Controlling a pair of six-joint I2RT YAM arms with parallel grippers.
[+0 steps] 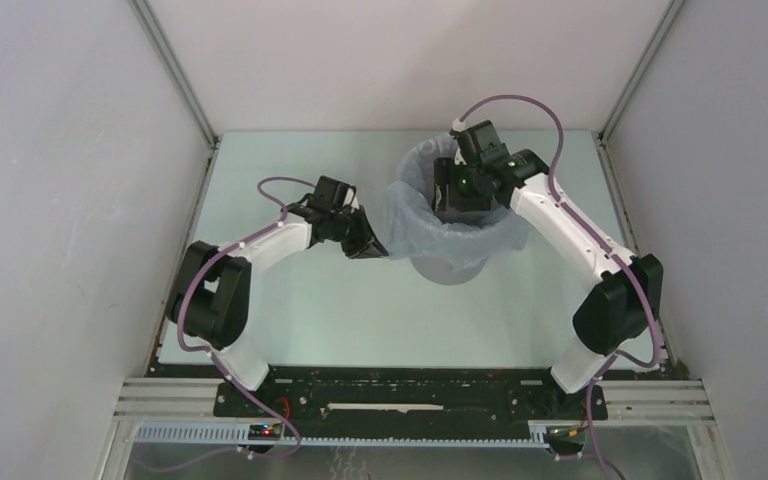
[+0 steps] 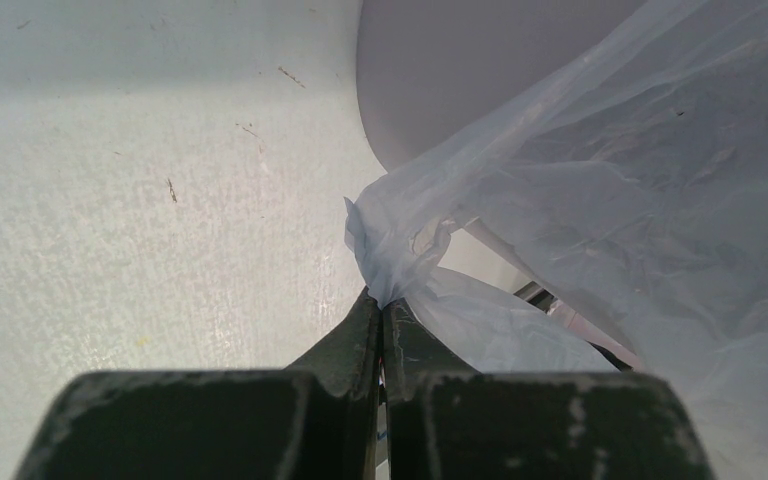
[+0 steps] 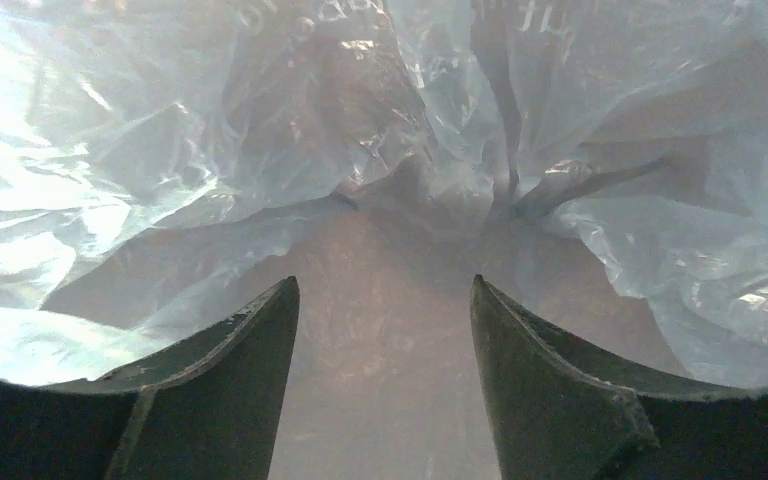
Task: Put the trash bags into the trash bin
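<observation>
— Where does the trash bag (image 1: 407,215) sit relative to the trash bin (image 1: 450,268)?

— It lines the bin's mouth. Pale blue film is draped over the rim all round and hangs part-way down the outer wall, leaving the grey lower wall bare. On the bin's left side a flap is drawn out sideways, away from the wall.

— What has hold of that flap?

— The left gripper (image 1: 368,246), just beside the bin on its left, low over the table (image 1: 300,300). In its wrist view the two dark fingers (image 2: 352,345) are pressed together with a bunched twist of film pinched at their tips. The rest of the bag fans up and to the right, toward the bin's wall.

— So it is clenched on the bag?

— Yes, clamped on a corner of film, with nothing else between the jaws.

— And the right gripper (image 1: 463,190)?

— It points down into the bin's mouth from the bin's far right side. Its wrist view looks into the lined interior: wrinkled film all round, darker and brownish toward the bottom middle. Its fingers (image 3: 245,345) stand well apart with a clear gap, and nothing lies between them.

— Does it touch the film?

— I cannot tell. The film in view lies beyond the fingertips, and the outer faces of the fingers are out of view.

— Is the bin upright?

— Upright on the table, mouth up, between the two arms and nearer the right one.
</observation>
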